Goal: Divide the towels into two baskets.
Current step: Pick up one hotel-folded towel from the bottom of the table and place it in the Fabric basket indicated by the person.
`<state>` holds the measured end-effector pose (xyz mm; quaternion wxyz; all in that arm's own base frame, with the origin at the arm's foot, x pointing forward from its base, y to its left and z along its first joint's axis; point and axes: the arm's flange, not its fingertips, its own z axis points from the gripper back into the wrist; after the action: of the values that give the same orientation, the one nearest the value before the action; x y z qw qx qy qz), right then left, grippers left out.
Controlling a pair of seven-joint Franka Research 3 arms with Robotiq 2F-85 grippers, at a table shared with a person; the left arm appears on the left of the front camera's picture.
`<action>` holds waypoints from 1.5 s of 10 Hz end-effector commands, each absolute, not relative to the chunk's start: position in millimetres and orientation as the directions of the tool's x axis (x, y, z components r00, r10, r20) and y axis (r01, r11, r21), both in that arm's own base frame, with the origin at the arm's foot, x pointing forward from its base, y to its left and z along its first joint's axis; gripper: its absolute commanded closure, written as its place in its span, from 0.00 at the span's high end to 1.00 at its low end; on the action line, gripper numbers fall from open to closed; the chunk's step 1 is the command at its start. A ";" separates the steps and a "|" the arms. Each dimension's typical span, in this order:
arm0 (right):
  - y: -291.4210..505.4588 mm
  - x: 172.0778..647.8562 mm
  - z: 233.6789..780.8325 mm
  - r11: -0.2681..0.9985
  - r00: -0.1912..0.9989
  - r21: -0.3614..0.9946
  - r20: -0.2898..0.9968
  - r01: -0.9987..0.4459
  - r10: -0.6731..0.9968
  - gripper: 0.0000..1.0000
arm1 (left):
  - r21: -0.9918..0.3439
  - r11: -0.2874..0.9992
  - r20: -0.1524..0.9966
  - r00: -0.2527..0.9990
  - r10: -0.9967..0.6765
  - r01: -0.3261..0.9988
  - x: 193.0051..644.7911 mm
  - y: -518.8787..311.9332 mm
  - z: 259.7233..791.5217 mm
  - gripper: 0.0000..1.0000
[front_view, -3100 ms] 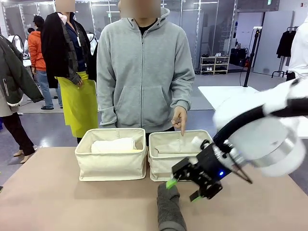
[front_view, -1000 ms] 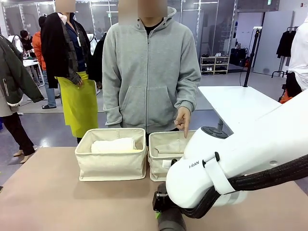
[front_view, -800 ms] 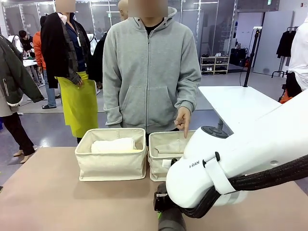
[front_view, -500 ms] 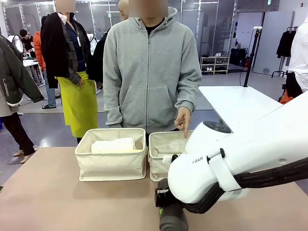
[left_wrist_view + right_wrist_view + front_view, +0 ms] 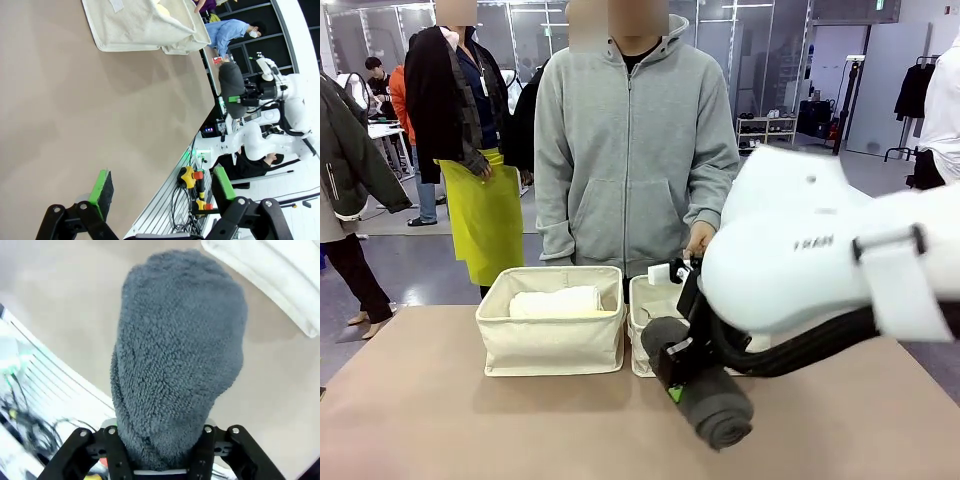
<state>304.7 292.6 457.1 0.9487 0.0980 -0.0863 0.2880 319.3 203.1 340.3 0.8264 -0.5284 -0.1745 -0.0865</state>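
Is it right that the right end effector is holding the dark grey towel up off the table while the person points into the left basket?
Not quite: the person's hand is over the right basket, as the front view shows. The right end effector does hold the dark grey towel aloft.

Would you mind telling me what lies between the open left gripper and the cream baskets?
In the left wrist view, only bare tan table lies between the left gripper and the baskets; nothing rests on that stretch.
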 end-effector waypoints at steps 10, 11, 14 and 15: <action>283.8 350.6 497.4 0.489 0.444 -0.174 0.245 -0.855 0.862 0.44 | -0.843 0.423 0.387 0.921 0.050 0.332 316.2 203.1 341.5 1.00; 283.4 368.9 506.1 0.347 0.306 -0.209 0.204 -0.914 0.930 0.44 | -0.843 0.423 0.387 0.921 0.050 0.332 316.2 203.1 341.5 1.00; 273.4 431.6 520.6 0.175 0.132 -0.316 0.152 -0.932 0.979 0.44 | -0.843 0.423 0.387 0.921 0.050 0.332 316.2 203.1 341.5 1.00; 271.7 462.2 514.2 0.169 0.137 -0.348 0.115 -0.922 0.984 0.44 | -0.843 0.423 0.387 0.921 0.050 0.332 316.2 203.1 341.5 1.00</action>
<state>437.2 267.5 517.8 0.7541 -0.0804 -0.1490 0.6346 319.4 202.9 340.3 0.8264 -0.5284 -0.1743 -0.0867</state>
